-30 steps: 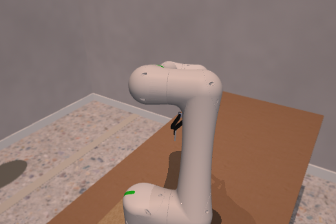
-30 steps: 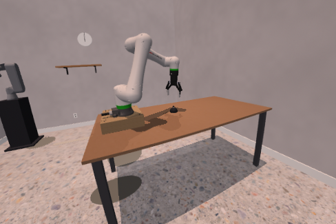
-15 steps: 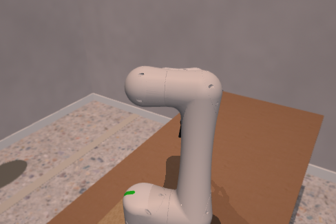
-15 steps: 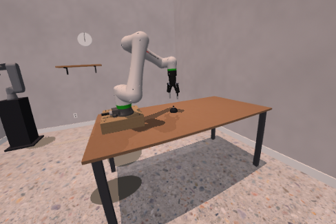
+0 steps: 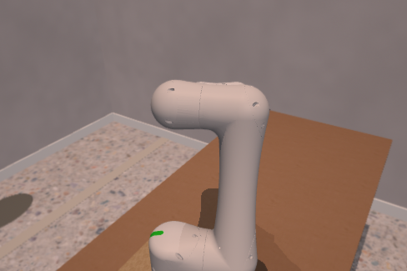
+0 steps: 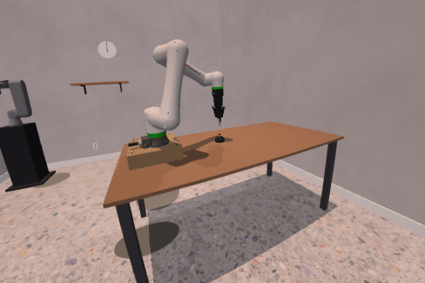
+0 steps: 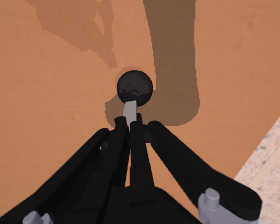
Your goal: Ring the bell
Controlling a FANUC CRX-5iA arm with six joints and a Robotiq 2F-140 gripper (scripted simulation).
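Grey walls and speckled floor surround a brown table (image 6: 279,138) with a pale arm poised over a bell.

At the left of the exterior view a dark pedestal (image 6: 22,156) stands by the wall, with a shelf (image 6: 99,83) and clock (image 6: 107,49) higher up. Mid-frame, the arm (image 6: 172,86) rises from a wooden base block (image 6: 170,153). Its gripper (image 6: 219,117) points straight down, fingers pressed together on nothing, hanging above and apart from the black bell (image 6: 219,138), which rests on the table just right of the base; the wrist view shows the bell (image 7: 134,87) just beyond the closed fingertips.
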